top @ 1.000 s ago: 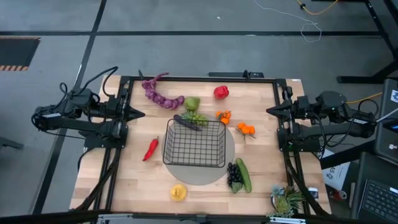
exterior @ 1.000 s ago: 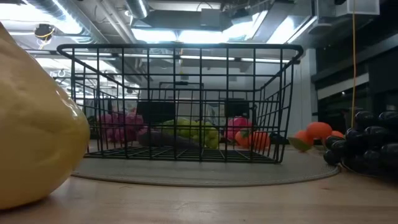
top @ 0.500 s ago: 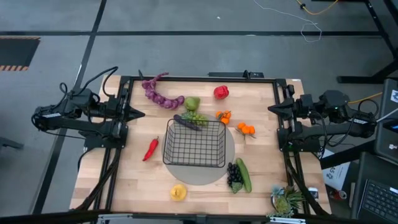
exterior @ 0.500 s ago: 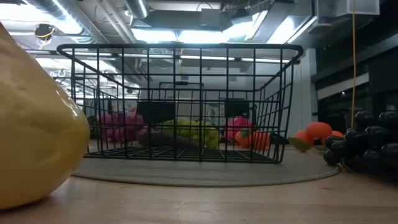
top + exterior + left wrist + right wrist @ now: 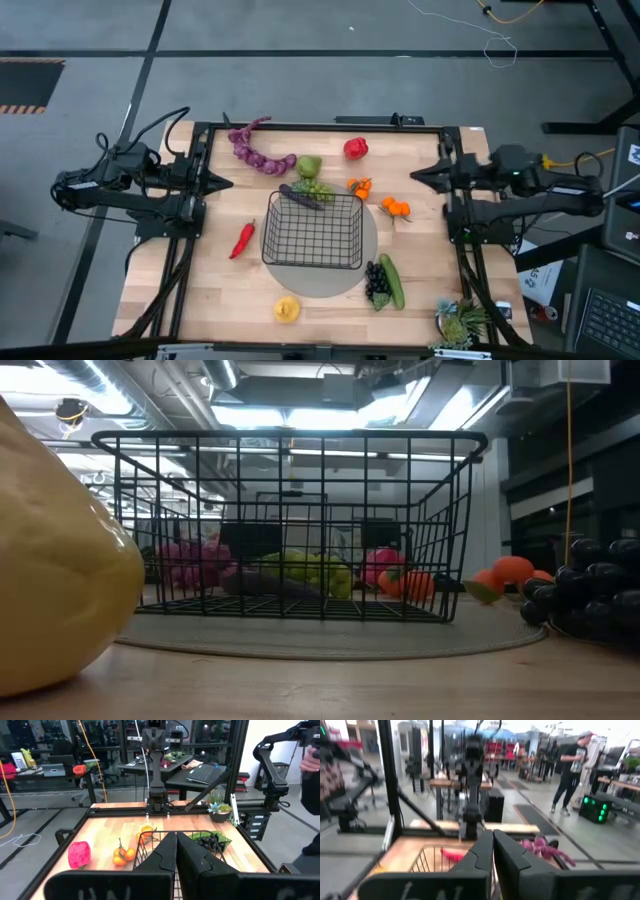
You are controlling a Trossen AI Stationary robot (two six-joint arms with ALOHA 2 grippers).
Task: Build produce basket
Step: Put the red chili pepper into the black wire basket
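The black wire basket (image 5: 312, 230) stands upright on a round grey mat (image 5: 368, 232); nothing shows inside it in the low view (image 5: 290, 525). Produce lies on the table around it: purple string (image 5: 255, 150), green pear (image 5: 309, 166), red pepper (image 5: 355, 149), oranges (image 5: 396, 208), red chili (image 5: 243, 239), lemon (image 5: 287, 309), dark grapes (image 5: 376, 282) and cucumber (image 5: 391, 281). My left gripper (image 5: 225, 183) is shut and hovers at the table's left edge. My right gripper (image 5: 415, 177) is shut and reaches in from the right edge, near the oranges.
A spiky potted plant (image 5: 460, 322) stands at the near right corner. A dark long piece (image 5: 300, 195) and a green bunch (image 5: 316, 187) lie by the basket's far rim. A black frame (image 5: 320, 126) borders the table. A person (image 5: 570, 767) stands in the room beyond.
My right gripper has moved toward the table's left, out from the right edge toward the oranges, still shut. The left arm, the basket and the produce have kept still.
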